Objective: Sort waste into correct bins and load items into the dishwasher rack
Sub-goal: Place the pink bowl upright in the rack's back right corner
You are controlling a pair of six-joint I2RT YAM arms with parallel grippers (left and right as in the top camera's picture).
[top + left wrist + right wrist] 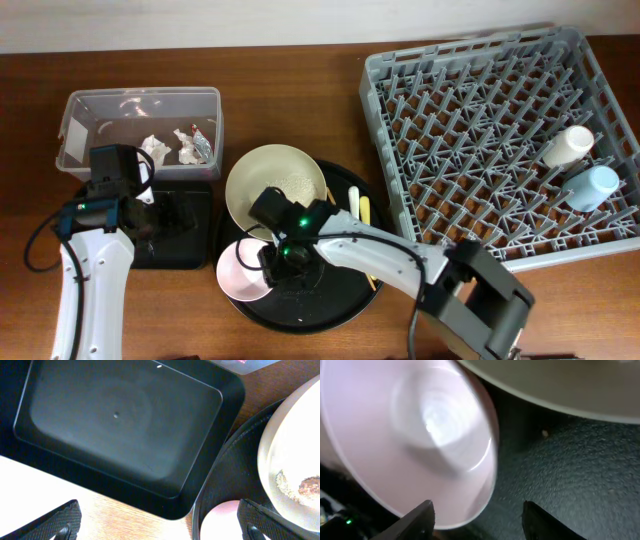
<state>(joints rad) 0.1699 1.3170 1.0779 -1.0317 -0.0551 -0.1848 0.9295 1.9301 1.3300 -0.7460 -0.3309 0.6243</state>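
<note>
The pink cup (243, 272) stands on the round black tray's left edge. My right gripper (277, 262) is open, its fingers either side of the cup's rim (410, 435). The cream bowl (272, 178) holds white rice and a brown lump (311, 485). My left gripper (150, 212) is open and empty above the flat black tray (120, 425). The clear tub (75, 125) holds tissue pieces (155, 147) and the red-and-silver wrapper (201, 143). The white cup (567, 146) and light-blue cup (590, 187) lie in the grey rack (470, 120). Yellow (353, 200) and pale (366, 211) utensils lie on the round tray.
The large round black tray (330, 300) sits at centre front, between the flat tray (185, 250) and the rack. In the right wrist view the cream bowl (560, 380) overhangs the round tray's floor (570, 470). The table is brown wood (300, 90).
</note>
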